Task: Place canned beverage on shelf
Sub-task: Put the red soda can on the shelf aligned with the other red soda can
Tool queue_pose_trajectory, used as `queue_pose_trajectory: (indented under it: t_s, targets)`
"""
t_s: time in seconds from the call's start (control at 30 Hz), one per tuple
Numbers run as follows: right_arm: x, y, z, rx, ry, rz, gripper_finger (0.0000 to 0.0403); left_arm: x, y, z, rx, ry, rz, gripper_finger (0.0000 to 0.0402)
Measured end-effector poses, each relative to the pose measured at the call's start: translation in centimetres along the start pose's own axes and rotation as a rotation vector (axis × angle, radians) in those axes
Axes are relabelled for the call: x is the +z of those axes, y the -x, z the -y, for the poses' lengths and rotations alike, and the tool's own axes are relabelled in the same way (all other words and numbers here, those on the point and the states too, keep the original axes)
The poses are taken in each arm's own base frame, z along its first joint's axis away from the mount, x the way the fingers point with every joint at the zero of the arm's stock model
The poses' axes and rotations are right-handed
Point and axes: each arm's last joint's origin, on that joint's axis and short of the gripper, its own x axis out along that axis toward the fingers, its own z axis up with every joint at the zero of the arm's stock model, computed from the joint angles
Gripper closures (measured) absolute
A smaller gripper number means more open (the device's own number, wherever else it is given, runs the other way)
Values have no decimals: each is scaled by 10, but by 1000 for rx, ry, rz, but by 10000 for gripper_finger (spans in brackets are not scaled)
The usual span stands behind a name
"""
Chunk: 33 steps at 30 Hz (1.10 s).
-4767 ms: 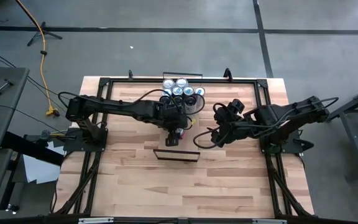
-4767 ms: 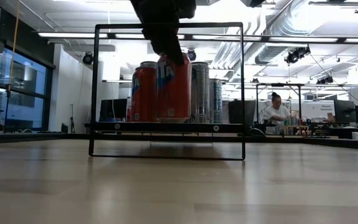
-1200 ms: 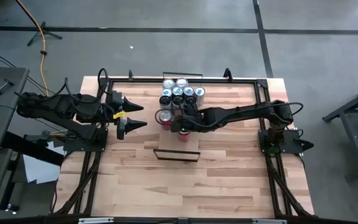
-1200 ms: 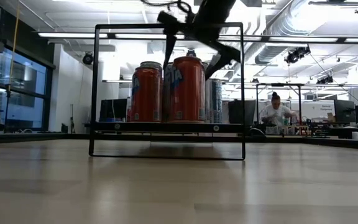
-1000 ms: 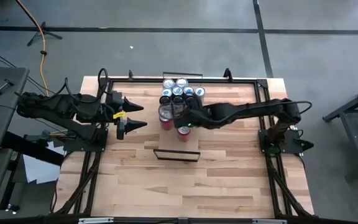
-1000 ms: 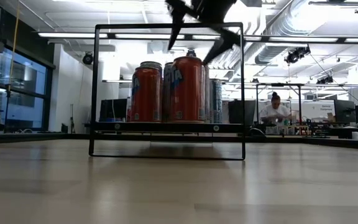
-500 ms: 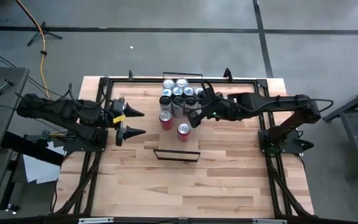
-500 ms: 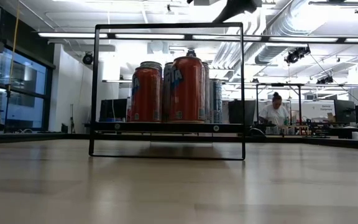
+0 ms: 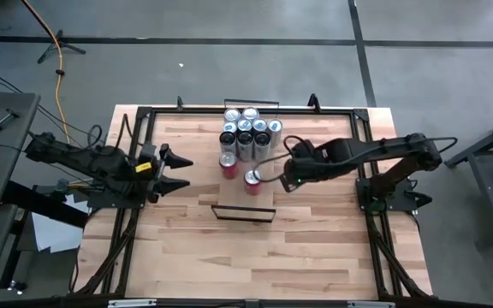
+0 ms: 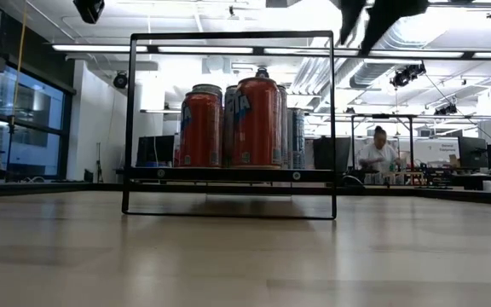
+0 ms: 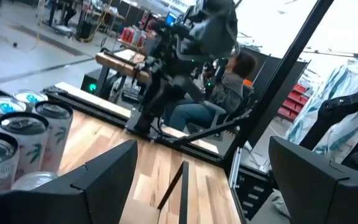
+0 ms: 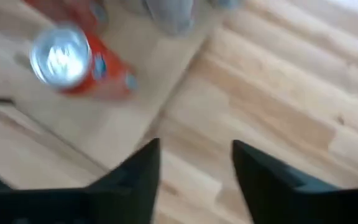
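Canned beverage number two, an orange can (image 9: 252, 180), stands upright on the shelf (image 9: 243, 202), near the shelf's end that is farther from the group of silver and blue cans (image 9: 248, 128). Another orange can (image 9: 228, 162) stands beside it, a little closer to that group; in the low view both orange cans (image 10: 257, 119) are seen side by side above the shelf's black metal frame (image 10: 229, 125). Compared with one second ago, the right gripper (image 9: 286, 180) is no longer over the can: it has drawn back to the side of the shelf and touches nothing. Its fingers (image 12: 137, 167) are apart with only tabletop between them, though less wide than before. The left gripper (image 9: 173, 171) hovers well away from the shelf, near the table's left edge, with its jaws spread and empty; it has moved slightly since half a second ago. Behind the shelf, in the low view, a person (image 10: 375, 154) is at a far desk.
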Motion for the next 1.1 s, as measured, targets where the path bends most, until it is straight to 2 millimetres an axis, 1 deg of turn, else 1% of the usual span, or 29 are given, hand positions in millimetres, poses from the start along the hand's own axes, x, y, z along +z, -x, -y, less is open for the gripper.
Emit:
queue_pose_trajectory:
  t_s: [0.07, 0.17, 0.2, 0.23, 0.33, 0.4, 0.47, 0.57, 0.63, 0.73, 0.8, 0.87, 1.03, 1.1]
  targets:
    - [-7, 1, 1, -11, 7, -47, 268, 1, 3, -1, -4, -4, 11, 83]
    - [-20, -6, 9, -27, 13, -133, 362, 4, 6, -1, -11, -3, 30, 83]
    - [-24, -10, 14, -26, 2, -157, 381, 4, 6, 0, -14, -1, 37, 83]
    - [-29, -14, 19, -26, -11, -183, 390, 5, 6, 0, -17, 2, 44, 83]
    - [-45, -34, 35, 16, -93, -232, 380, 6, 7, 0, -21, 6, 55, 83]
    - [-51, -44, 46, 95, -187, -225, 386, 7, 6, 0, -11, 6, 59, 83]
    - [-52, -51, 54, 195, -292, -184, 398, 6, 6, -1, 6, 6, 63, 83]
    - [-52, -59, 61, 333, -430, -104, 397, 7, 6, -1, 33, 7, 75, 83]
    - [-51, -66, 63, 394, -492, -80, 400, 7, 6, -2, 45, 7, 78, 83]
    - [-50, -81, 59, 482, -551, -63, 401, 7, 6, -2, 49, 15, 81, 83]
    - [-48, -90, 48, 561, -571, -60, 402, 7, 6, -2, 50, 15, 82, 83]
    - [-48, -100, 39, 593, -577, -72, 402, 7, 6, -2, 52, 16, 82, 83]
    - [-44, -119, 14, 613, -579, -106, 403, 7, 5, -2, 77, 16, 90, 83]
    - [-43, -126, 7, 608, -577, -106, 403, 7, 5, -3, 85, 16, 92, 83]
